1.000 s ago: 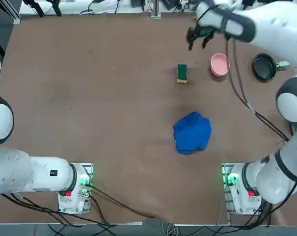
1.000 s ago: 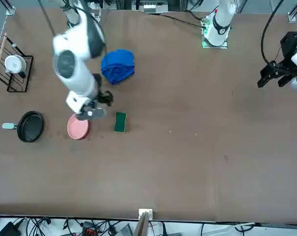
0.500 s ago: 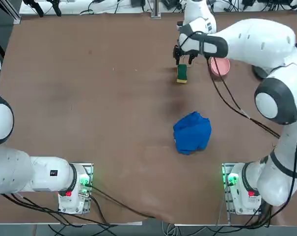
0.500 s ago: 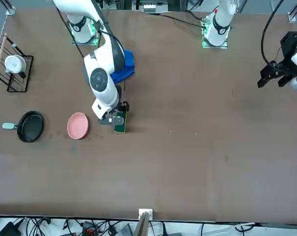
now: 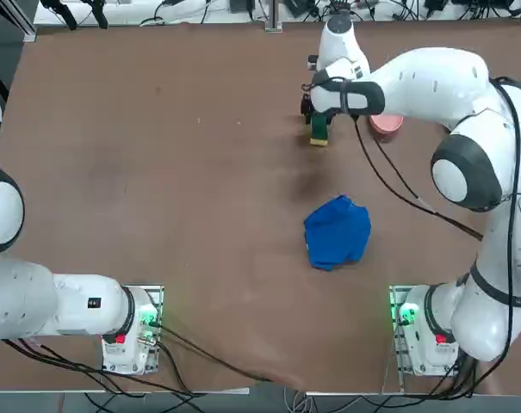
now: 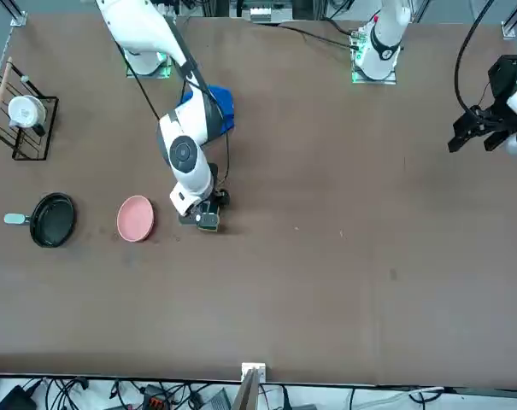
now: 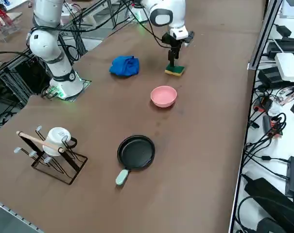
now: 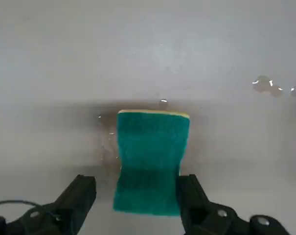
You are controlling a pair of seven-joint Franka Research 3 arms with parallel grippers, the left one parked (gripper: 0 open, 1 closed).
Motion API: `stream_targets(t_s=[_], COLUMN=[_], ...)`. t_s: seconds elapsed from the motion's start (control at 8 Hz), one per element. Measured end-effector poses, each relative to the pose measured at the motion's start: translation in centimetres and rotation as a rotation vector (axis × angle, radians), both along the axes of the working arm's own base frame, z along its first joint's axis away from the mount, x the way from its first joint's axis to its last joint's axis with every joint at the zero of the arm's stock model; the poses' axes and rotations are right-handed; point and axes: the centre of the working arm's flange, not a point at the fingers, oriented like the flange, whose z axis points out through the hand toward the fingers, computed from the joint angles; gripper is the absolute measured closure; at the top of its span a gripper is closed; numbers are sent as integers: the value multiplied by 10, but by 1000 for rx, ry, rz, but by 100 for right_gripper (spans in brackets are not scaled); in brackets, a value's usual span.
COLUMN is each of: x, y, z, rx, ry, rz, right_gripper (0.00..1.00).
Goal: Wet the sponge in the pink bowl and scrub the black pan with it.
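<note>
Right gripper (image 8: pixel 136 193) stands open over the sponge (image 8: pixel 150 161), one finger on each side, not yet closing. The sponge lies flat on the table (image 5: pixel 157 172) beside the pink bowl (image 6: pixel 135 218). If the fingers close too high, they may slip off or push the sponge away.

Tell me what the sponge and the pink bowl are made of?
The sponge looks like soft foam: a rough green scrubbing top over a yellow layer. The pink bowl looks like smooth plastic, maybe glazed ceramic; its surface is even and slightly shiny. The open right hand straddles the sponge.
</note>
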Motion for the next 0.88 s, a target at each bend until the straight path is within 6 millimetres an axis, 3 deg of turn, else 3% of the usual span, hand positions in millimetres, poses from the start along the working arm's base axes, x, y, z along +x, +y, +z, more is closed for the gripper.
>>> stream_targets(t_s=[0.38, 0.88], x=[-4, -1], y=[-5, -7], z=[-22, -27], rx=[-7, -2], ry=[2, -16], rz=[-2, -7], right_gripper=[0, 0])
